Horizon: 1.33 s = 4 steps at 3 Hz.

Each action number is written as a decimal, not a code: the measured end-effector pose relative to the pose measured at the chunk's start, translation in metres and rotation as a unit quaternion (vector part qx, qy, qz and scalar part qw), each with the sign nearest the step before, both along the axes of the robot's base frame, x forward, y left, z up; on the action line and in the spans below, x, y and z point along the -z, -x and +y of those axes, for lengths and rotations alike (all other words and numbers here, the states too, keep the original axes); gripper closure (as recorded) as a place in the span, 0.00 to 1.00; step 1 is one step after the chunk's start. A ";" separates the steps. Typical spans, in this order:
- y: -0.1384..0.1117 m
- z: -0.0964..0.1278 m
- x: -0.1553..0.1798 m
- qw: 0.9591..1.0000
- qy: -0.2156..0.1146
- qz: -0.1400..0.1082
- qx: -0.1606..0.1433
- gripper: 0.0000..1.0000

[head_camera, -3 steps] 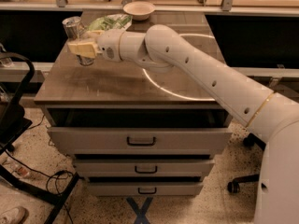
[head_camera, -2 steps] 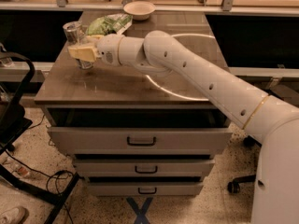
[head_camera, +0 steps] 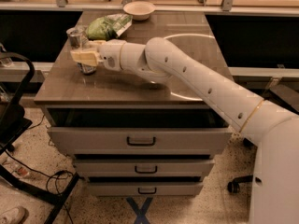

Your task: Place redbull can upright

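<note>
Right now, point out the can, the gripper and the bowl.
can (head_camera: 76,37): camera view, upper side wall.
gripper (head_camera: 80,57): camera view, beige front end, at the can.
bowl (head_camera: 139,16): camera view, outer wall.

Counted on the table (head_camera: 117,85): one redbull can (head_camera: 76,35), one green bag (head_camera: 103,27), one white bowl (head_camera: 139,9). One gripper (head_camera: 84,58), at the can. Drawers (head_camera: 140,140) below: three, as far as visible.
</note>
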State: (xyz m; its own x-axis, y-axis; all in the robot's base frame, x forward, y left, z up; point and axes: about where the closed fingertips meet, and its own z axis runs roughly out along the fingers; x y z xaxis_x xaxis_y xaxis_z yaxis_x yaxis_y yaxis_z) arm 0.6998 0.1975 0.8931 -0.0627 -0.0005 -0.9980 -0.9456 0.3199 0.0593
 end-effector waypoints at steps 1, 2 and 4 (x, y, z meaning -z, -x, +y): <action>0.005 -0.014 0.001 1.000 0.002 0.001 0.007 0.87; 0.006 -0.016 0.001 1.000 0.003 0.002 0.007 0.63; 0.008 -0.010 0.000 1.000 0.003 0.001 0.003 0.17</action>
State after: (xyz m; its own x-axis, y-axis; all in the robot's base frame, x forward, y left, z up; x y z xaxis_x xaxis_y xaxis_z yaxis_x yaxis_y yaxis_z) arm 0.6914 0.1880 0.8929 -0.0657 -0.0057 -0.9978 -0.9437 0.3252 0.0603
